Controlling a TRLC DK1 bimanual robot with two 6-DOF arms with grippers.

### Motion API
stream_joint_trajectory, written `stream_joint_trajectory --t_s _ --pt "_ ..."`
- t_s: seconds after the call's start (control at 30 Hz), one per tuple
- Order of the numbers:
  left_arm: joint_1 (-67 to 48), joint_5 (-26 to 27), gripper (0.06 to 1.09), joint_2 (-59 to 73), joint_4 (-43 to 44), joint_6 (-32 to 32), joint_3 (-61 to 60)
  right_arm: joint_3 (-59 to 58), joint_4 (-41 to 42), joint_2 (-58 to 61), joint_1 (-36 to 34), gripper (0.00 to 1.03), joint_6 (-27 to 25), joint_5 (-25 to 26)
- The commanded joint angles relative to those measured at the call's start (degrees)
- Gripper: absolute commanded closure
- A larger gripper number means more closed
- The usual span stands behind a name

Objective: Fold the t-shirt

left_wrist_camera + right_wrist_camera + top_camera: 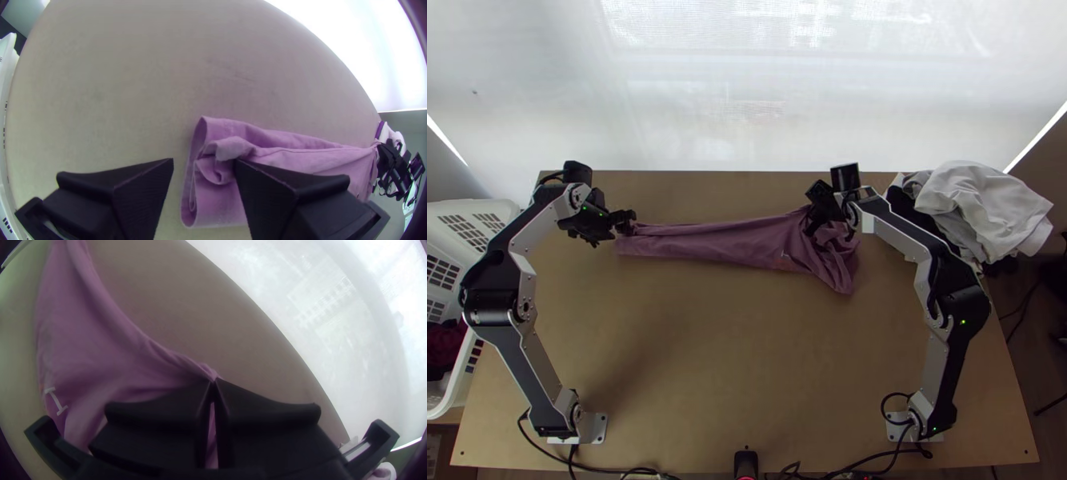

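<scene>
Apparently my mauve cloth t-shirt [723, 242] lies gathered into a long strip, neat folding left to do, black right gripper [214, 380] clamped on its edge, black left gripper [203, 161] half open at its other end.

White laundry basket [451, 210], wooden table [747, 360], pale clothes heap [979, 208]

No word, number, brand or sign can be read. The nearest thing to lettering is a small white mark [55, 401] on the pink shirt [93, 346], beside its edge in the right wrist view: one slanting stroke with a short bar across each end, much like a capital I, though whether it is a letter is unclear. From the top view, a faint orange patch [786, 261] sits along the shirt's lower edge, too small to make out.
</scene>
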Motion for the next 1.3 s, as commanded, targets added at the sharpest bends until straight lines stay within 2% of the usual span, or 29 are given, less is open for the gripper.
stream_joint_trajectory --t_s 0.0,0.33,0.53,0.6,0.73,0.77,0.8,0.83,0.93,1.1,1.27 --pt "-0.69 0.11 0.24 -0.39 -0.29 0.0 0.95 4.72 -1.74 3.65 -0.11 1.0 -0.54 -0.05" --pt "-0.78 0.2 0.21 -4.61 -5.13 1.05 5.52 6.47 -3.06 6.02 -0.46 1.0 -0.63 -0.05" --pt "-4.65 1.34 0.21 -4.7 -9.78 1.75 7.89 6.12 -3.5 5.67 -1.26 0.99 0.69 -0.05" --pt "-5.35 1.34 0.21 -4.52 -10.49 1.84 7.19 5.86 -3.58 4.79 -1.34 0.79 2.01 -0.05" --pt "-6.76 2.05 0.21 -4.78 -10.22 1.84 4.55 4.01 -3.67 1.45 -0.55 0.25 4.65 -0.05" --pt "-7.2 2.31 0.21 -4.96 -10.22 1.84 4.2 3.49 -3.67 0.48 -0.2 0.14 5.26 -0.05" --pt "-7.46 2.84 0.21 -5.05 -10.22 1.84 3.94 2.87 -3.67 -0.84 0.15 0.08 5.79 -0.05" --pt "-7.9 2.93 0.21 -5.31 -10.22 1.75 3.67 2.43 -3.67 -1.98 0.5 0.05 6.93 -0.05" --pt "-9.4 3.1 0.21 -6.01 -10.22 1.75 2.62 1.11 -3.76 -5.41 2.35 0.05 10.01 -0.05" --pt "-9.4 3.01 0.21 -5.4 -8.9 2.28 -0.72 -4.34 -4.11 -10.68 6.65 0.05 11.15 -0.05" --pt "-7.46 2.93 0.21 -4.34 -7.32 3.69 -4.85 -13.04 -4.29 -15.51 7.27 0.05 10.97 -0.05"
